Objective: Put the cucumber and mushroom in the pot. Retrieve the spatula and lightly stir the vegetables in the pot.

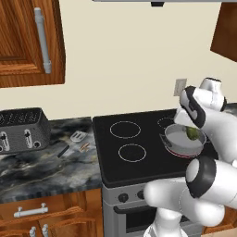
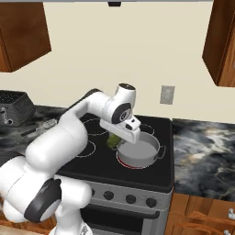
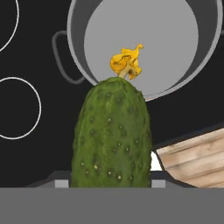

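Observation:
My gripper (image 2: 115, 137) is shut on the cucumber (image 3: 113, 135), a knobbly dark green one with a yellow withered flower at its tip. It hangs over the stove just beside the near rim of the pot (image 3: 175, 39), whose pale inside holds nothing. From the left base the cucumber (image 1: 190, 133) shows above the pot (image 1: 178, 140), with the hand in plain view. The cucumber (image 2: 112, 140) is at the left rim of the pot (image 2: 137, 150). The spatula (image 1: 77, 136) lies on the counter left of the stove, and the small tan mushroom (image 1: 84, 147) sits beside it.
The pot stands on the black stovetop (image 1: 134, 166), on its right front burner. A dark toaster (image 1: 21, 129) occupies the marble counter at far left. Wooden cabinets hang above on both sides. More marble counter (image 2: 204, 151) lies right of the stove.

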